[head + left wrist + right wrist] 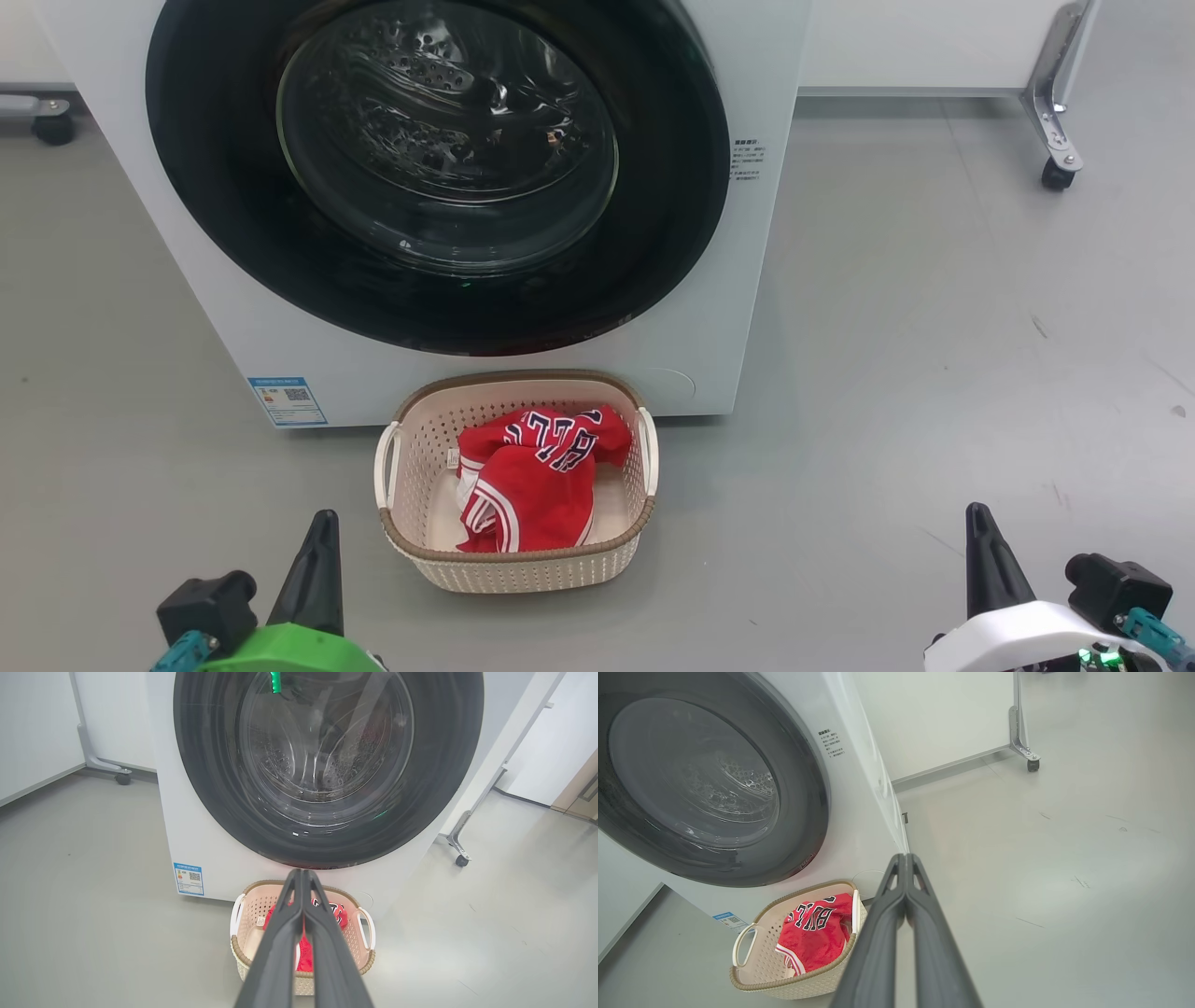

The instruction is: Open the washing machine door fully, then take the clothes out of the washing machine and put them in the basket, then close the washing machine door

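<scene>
At the far left of the head view we see a small black caster (53, 124) on the smooth grey floor (934, 373), well apart from the rest. At the lower left, our left gripper (299, 873) has its two long dark fingers pressed together tip to tip, with nothing between them, and it points toward the basket from short of it. Next comes the washing machine (215, 308), a big white box with a small blue label (288, 399) low on its front. The washing machine door (210, 187) lies closed flat against that front. Its wide rim is glossy black, and through the bulging clear glass at its centre we see perforated steel. Just before the machine stands the basket (523, 571), cream perforated plastic with a brown woven-look rim and two white side handles. The clothes (532, 476) lie crumpled inside it, soft bright red fabric with white stripe trim and dark white-edged lettering. Nothing stands between the basket and either gripper. Right of the door we see a patch of fine print (747, 161) on the white panel. Further right a metal leg (1053, 103) ends in a black wheel, and faint scuffs mark the floor. At the lower right, our right gripper (905, 857) is also shut on nothing, its fingers touching along their tips.
</scene>
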